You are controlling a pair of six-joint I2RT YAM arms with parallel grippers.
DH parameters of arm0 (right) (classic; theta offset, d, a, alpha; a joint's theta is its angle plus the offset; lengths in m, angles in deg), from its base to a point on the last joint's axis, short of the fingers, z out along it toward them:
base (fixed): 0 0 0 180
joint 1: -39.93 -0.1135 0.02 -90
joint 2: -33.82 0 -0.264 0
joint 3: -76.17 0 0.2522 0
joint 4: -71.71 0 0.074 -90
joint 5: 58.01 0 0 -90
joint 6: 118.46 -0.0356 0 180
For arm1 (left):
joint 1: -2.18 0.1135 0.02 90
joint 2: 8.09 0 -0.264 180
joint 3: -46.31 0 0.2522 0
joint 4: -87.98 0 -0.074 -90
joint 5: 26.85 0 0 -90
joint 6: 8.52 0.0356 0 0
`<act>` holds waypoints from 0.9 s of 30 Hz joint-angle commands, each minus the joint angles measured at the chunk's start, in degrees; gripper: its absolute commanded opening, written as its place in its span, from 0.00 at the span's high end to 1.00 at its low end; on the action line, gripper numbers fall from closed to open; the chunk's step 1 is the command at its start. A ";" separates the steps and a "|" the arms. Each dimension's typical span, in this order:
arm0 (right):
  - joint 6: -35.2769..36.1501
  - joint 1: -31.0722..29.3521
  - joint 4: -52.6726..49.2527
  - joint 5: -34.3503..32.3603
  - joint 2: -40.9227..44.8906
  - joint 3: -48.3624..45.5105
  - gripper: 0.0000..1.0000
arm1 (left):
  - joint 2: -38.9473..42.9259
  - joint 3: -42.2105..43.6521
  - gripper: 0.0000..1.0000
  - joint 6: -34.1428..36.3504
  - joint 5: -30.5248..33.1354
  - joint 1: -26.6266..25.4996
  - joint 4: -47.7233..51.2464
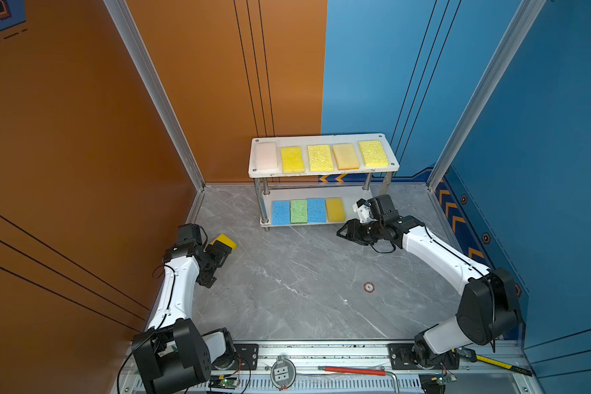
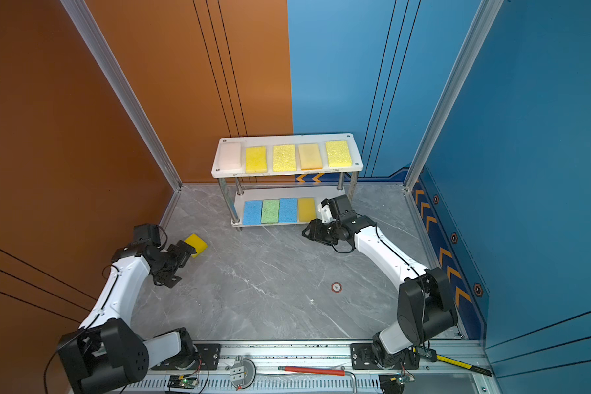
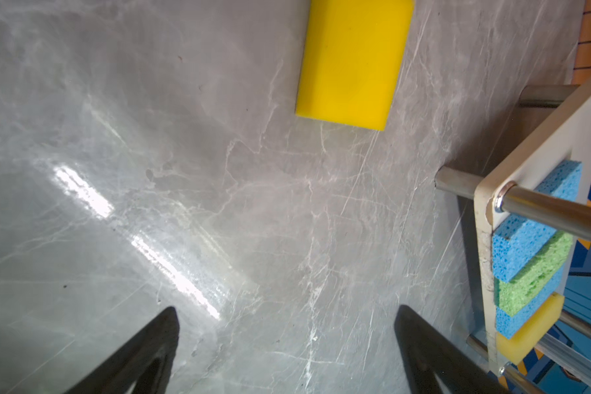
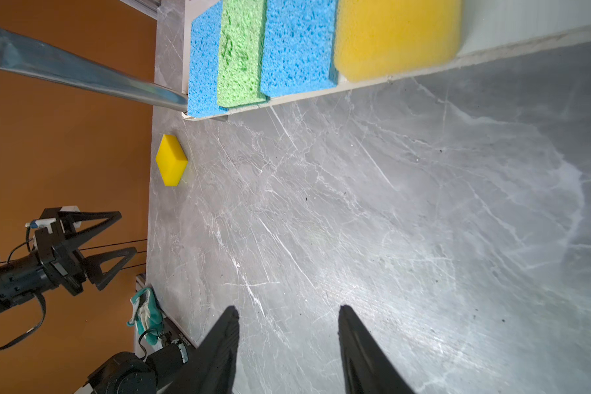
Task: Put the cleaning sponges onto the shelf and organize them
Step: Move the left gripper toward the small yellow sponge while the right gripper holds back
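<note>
yellow sponge (image 3: 352, 64) just ahead of the wide-open left hand (image 3: 287, 308) (not touching)

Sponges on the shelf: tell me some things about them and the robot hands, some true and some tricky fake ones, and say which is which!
1. The top board of the shelf holds five sponges. True.
2. The green sponge lies on the top board. False: it lies on the bottom board, between two blue sponges.
3. One yellow sponge lies on the table, off the shelf. True.
4. The left gripper squeezes that yellow sponge. False: its jaws are open and the sponge lies apart, ahead of them.
5. The right gripper holds a blue sponge. False: its jaws are apart with nothing between them.
</note>
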 commanded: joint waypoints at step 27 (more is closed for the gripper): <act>2.61 1.75 -12.19 2.38 -1.09 4.55 0.50 | -25.37 -5.21 0.27 0.64 -1.11 6.20 -23.07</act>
